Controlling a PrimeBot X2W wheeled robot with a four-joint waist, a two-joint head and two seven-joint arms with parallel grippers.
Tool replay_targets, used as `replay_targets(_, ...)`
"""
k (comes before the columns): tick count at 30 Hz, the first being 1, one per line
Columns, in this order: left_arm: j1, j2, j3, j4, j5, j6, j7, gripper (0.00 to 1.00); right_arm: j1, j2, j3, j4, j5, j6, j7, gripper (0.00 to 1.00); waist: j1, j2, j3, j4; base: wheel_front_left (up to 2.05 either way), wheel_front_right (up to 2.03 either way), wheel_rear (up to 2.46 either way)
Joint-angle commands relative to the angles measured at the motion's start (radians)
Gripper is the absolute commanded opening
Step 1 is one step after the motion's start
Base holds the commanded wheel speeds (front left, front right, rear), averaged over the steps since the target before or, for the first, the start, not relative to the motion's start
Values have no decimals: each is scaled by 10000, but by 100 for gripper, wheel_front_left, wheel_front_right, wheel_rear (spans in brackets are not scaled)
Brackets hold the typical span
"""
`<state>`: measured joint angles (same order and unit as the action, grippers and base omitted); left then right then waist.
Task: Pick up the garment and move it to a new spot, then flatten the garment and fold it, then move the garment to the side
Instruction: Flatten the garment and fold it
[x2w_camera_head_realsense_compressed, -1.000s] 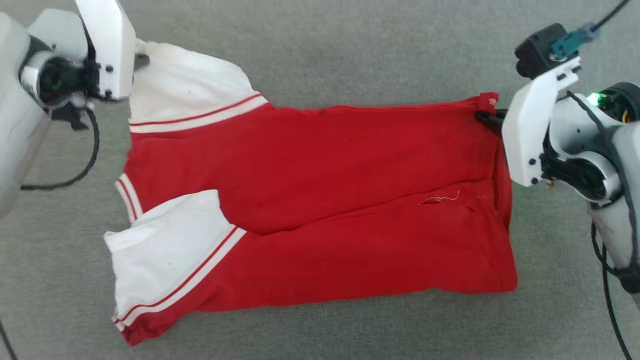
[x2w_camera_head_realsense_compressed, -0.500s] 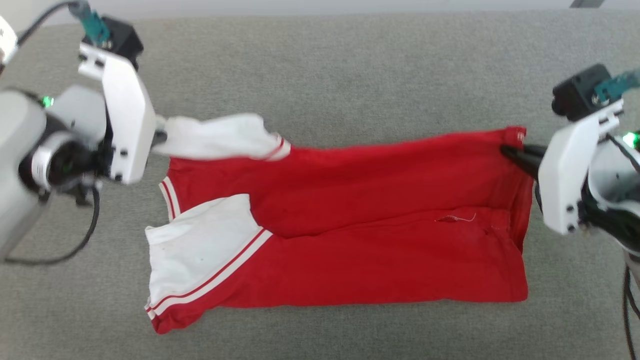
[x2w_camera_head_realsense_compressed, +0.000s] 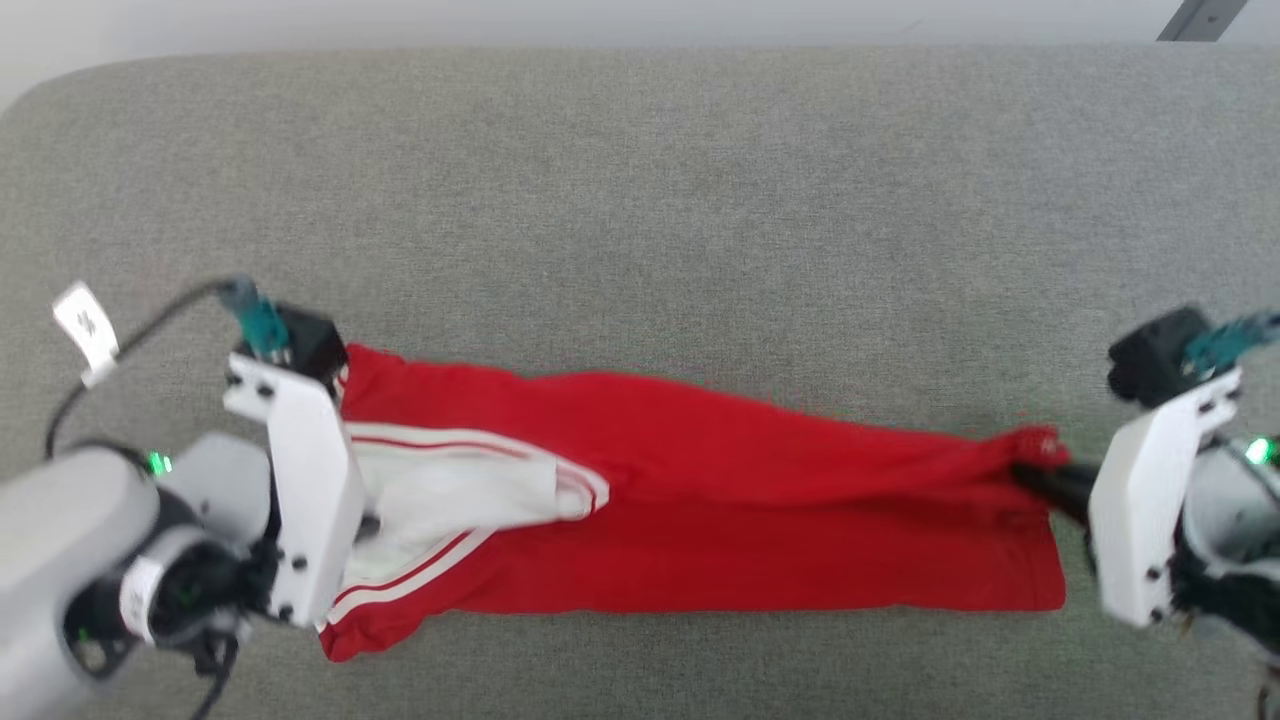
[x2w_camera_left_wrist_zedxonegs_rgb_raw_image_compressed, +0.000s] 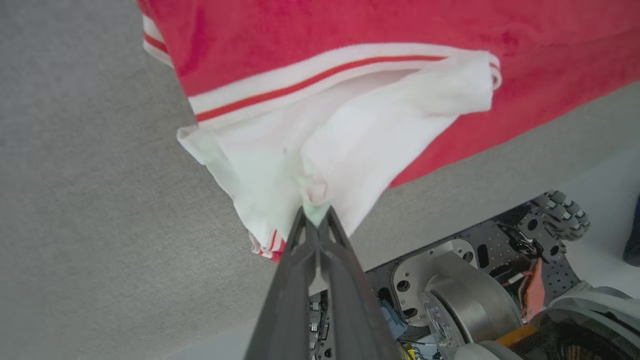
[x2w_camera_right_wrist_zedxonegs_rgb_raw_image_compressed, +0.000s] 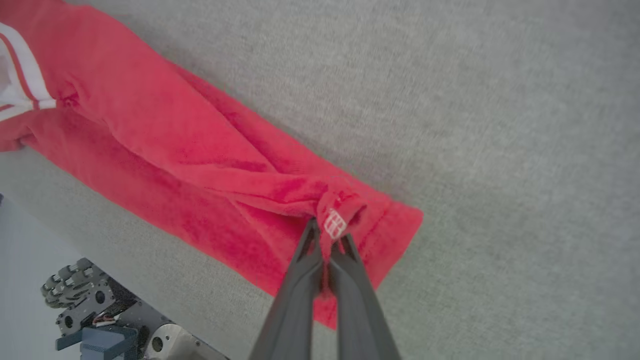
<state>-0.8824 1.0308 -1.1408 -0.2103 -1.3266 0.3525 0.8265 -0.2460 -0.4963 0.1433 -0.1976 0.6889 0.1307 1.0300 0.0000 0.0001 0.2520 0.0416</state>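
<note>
The red cloth garment (x2w_camera_head_realsense_compressed: 760, 520) with white sleeves lies stretched on the grey felt bench (x2w_camera_head_realsense_compressed: 640, 200). The left pincer (x2w_camera_left_wrist_zedxonegs_rgb_raw_image_compressed: 315, 214) is closed on its sleeve (x2w_camera_left_wrist_zedxonegs_rgb_raw_image_compressed: 380, 125) at 9 o'clock, the right pincer (x2w_camera_right_wrist_zedxonegs_rgb_raw_image_compressed: 327, 239) on its hem (x2w_camera_right_wrist_zedxonegs_rgb_raw_image_compressed: 395, 220) at 3 o'clock.

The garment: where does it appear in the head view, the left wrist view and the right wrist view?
Head view: garment stretched across the lower middle.
Left wrist view: garment across the top and centre.
Right wrist view: garment from upper left to centre.
Shared landmark: striped sleeve trim.
</note>
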Motion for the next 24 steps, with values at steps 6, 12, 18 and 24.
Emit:
replay_targets(6, 930, -525, -76, 971, -217, -175, -1026, 71, 331, 512, 118, 593, -177, 0, -457, 36, 0, -1, -13, -22, 0, 0, 0)
replay_targets(12, 1362, -908, 150, 1861, -199, -779, -2266, 100, 345, 691, 229, 883, -160, 0, -1198, 100, 0, -1, -168, -56, 0, 0, 0)
replay_targets(18, 1956, -849, 677, 2027, -150, -1075, -4064, 100, 792, 842, -280, 779, 26, 0, -1529, 100, 0, -1, -369, -86, 0, 0, 0)
replay_targets(24, 2531, -667, 1093, 1882, 236, -1274, -6027, 100, 1179, 897, -1057, 754, 62, 0, -1533, 100, 0, -1, -433, -60, 0, 0, 0)
